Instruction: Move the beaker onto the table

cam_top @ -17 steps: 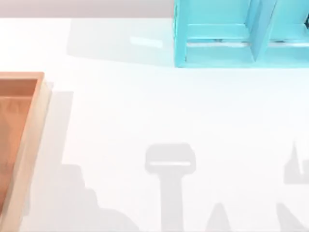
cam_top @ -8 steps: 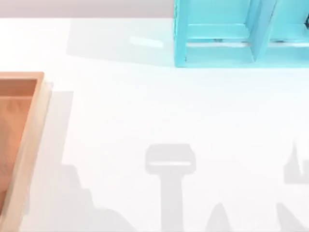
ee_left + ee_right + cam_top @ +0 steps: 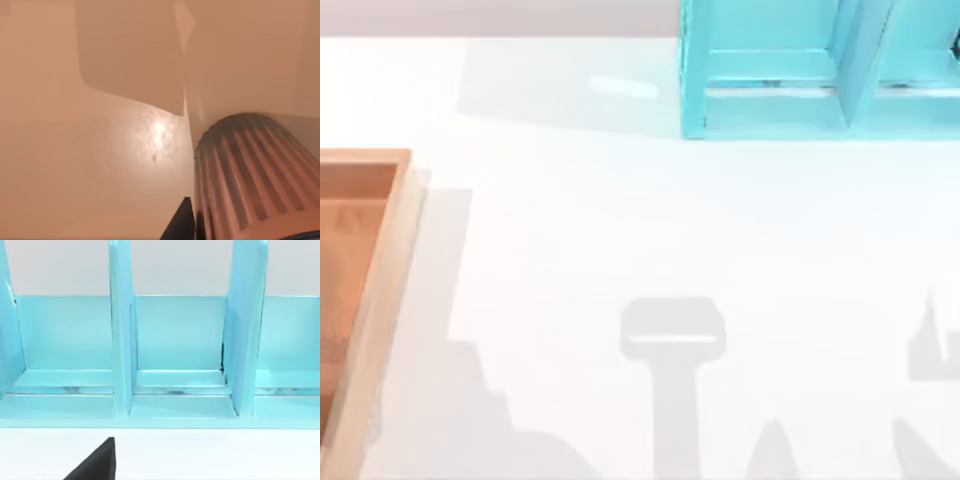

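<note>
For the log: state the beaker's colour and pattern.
Reddish-brown with fine vertical ribs, clearest in the left wrist view: beaker.

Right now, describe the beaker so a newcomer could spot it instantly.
Start at the orange wooden tray on the table's left edge. In the left wrist view, the beaker stands on the tray's smooth floor near a wall. It is a small reddish-brown cylinder; its fine vertical ribs set it apart from the plain wood around it.

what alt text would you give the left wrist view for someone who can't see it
A reddish-brown ribbed beaker stands close to the camera on the smooth orange floor of a wooden tray, near the tray's pale inner wall. A dark tip of the left claw's finger pokes in beside the beaker.
</note>
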